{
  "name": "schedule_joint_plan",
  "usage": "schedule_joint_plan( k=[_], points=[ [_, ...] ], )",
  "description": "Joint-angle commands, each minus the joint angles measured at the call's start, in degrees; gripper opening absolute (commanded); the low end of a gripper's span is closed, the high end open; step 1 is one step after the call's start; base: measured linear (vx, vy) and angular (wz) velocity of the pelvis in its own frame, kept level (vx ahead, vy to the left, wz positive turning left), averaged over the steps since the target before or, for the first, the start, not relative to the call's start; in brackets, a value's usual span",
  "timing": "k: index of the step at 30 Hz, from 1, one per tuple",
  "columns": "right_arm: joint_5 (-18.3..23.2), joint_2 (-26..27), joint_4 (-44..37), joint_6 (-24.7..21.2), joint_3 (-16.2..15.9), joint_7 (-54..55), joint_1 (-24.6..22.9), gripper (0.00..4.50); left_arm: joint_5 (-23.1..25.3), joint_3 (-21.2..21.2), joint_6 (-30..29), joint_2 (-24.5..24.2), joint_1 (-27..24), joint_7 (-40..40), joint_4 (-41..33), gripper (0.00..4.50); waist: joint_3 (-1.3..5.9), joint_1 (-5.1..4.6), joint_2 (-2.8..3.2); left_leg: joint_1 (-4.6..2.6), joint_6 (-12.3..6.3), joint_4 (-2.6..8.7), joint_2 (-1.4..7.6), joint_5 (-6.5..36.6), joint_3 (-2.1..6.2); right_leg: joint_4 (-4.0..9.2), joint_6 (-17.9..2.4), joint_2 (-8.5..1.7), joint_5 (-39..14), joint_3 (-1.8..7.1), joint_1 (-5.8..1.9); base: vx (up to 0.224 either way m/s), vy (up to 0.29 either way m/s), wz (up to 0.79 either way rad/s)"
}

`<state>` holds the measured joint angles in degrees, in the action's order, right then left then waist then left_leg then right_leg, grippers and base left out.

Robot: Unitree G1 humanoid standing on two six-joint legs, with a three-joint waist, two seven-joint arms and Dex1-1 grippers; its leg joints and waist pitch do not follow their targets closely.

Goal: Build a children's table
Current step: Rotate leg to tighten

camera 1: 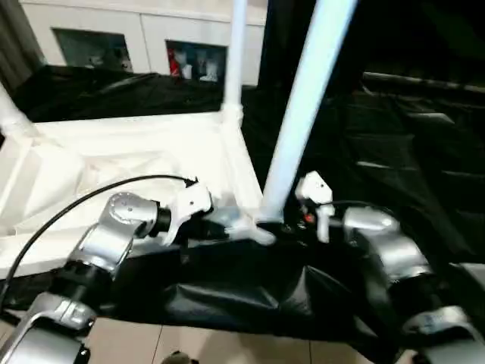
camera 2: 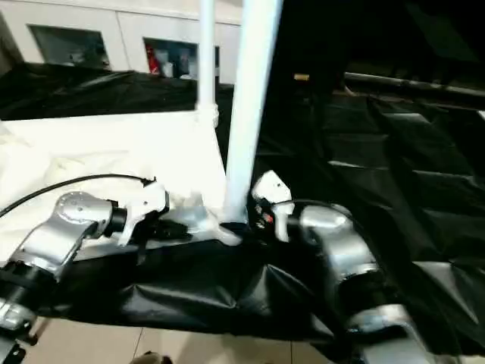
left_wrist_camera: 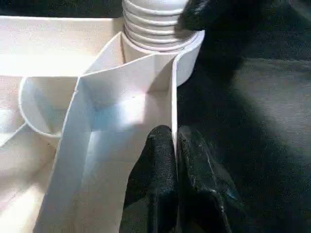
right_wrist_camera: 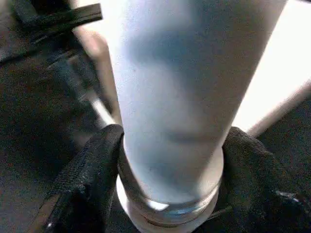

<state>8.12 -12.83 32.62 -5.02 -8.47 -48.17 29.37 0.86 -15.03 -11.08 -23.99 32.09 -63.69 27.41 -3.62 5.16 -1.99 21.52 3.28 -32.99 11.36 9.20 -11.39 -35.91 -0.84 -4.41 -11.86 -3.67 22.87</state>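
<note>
Table top (camera 1: 136,152) lies upside down on black sheeting (camera 1: 394,174) before a cabinet (camera 1: 144,38)

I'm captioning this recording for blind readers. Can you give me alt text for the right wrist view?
The right gripper closes its two black fingers around the base of a white tube leg, which stands upright just above its ribbed threaded end. Behind it lie black sheeting and a bright strip of the white table top.

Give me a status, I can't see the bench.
Left gripper pinching tabletop rim. Right gripper clamped round near leg at its corner socket. Far leg upright. Nothing blocking.
</note>
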Motion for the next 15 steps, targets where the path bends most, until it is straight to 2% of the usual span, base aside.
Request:
schedule_joint_plan(
  k=[1,2,3,4,6,7,9,12,13,15],
  points=[
    [-3.2,1.8,5.3,-2.3,1.6,11.6,-0.1,2.70,0.6,-0.5,-1.3,3.1,0.7,4.0,1.3,0.00,2.51,-0.22,-0.04,-1.35,1.11,4.24,2.15,17.1,1.39,5.67,-10.0,-4.42,-19.5,2.89,-1.77,0.000,0.000,0.00],
    [-3.2,2.9,6.1,-2.7,2.4,14.4,0.1,2.70,0.9,-0.6,-1.7,3.9,1.0,5.2,1.6,0.00,2.29,-0.52,0.19,-1.62,2.21,4.57,2.32,19.7,1.65,6.16,-8.5,-4.47,-23.8,2.96,-1.47,0.000,0.000,0.00],
    [-3.2,4.5,7.1,-2.9,3.5,18.6,0.7,2.70,1.4,-0.9,-2.3,5.1,1.5,6.8,2.2,0.00,2.29,-0.54,0.09,-1.60,2.33,4.58,2.25,20.3,1.75,6.26,-8.0,-4.47,-24.7,2.91,-1.53,0.000,0.000,0.00],
    [-3.1,6.9,8.7,-3.6,5.0,24.8,1.7,2.70,2.1,-0.9,-3.7,7.3,2.5,10.0,3.2,0.00,2.30,-0.60,0.29,-1.59,2.56,4.66,2.27,20.6,1.80,6.26,-7.7,-4.48,-25.1,2.96,-1.52,0.000,0.000,0.00],
    [-3.1,8.2,9.6,-3.8,5.6,27.8,2.3,2.70,2.3,-0.8,-4.7,8.6,3.1,11.9,3.8,0.00,2.30,-0.82,0.16,-1.78,3.24,4.80,2.20,21.6,1.93,6.47,-7.1,-4.50,-26.3,2.97,-1.35,0.000,0.000,0.00],
    [-3.6,11.3,12.0,-3.2,5.7,33.1,4.2,2.70,2.6,0.0,-7.2,12.8,4.8,18.0,5.7,0.00,2.50,-0.81,0.31,-1.75,3.17,4.72,2.21,21.2,1.87,6.43,-7.1,-4.55,-25.1,3.03,-1.36,0.000,0.000,0.00],
    [-3.6,14.3,14.4,-2.5,5.8,36.2,6.2,2.70,3.3,0.1,-8.1,16.4,6.6,22.7,7.9,0.00,2.76,-0.82,0.17,-2.15,2.95,4.62,2.24,20.0,1.55,6.25,-8.2,-4.18,-20.0,3.12,-1.12,0.000,0.000,0.00],
    [-4.2,15.0,15.3,-2.0,5.4,36.6,6.8,2.70,4.3,-0.4,-7.0,17.0,7.2,23.4,9.0,0.00,2.83,-0.41,0.27,-1.91,2.08,4.59,2.09,18.8,1.50,6.07,-8.4,-4.15,-16.8,3.13,-1.49,0.000,0.000,0.00],
    [-4.4,15.0,15.3,-1.5,5.2,36.3,6.9,2.70,4.4,-0.4,-6.8,16.9,7.3,23.0,9.1,0.00,3.05,-0.36,0.26,-1.66,1.40,4.62,2.04,17.0,1.44,5.80,-8.6,-4.08,-13.9,3.09,-1.86,0.000,0.000,0.00],
    [-4.2,15.2,15.4,-0.7,5.5,35.7,7.0,2.70,4.5,-0.4,-6.2,16.7,7.4,22.5,9.1,0.00,3.08,-0.18,0.27,-1.43,0.32,4.49,1.97,15.0,1.31,5.70,-8.8,-4.21,-11.5,3.10,-2.08,0.000,0.000,0.00]
  ],
)
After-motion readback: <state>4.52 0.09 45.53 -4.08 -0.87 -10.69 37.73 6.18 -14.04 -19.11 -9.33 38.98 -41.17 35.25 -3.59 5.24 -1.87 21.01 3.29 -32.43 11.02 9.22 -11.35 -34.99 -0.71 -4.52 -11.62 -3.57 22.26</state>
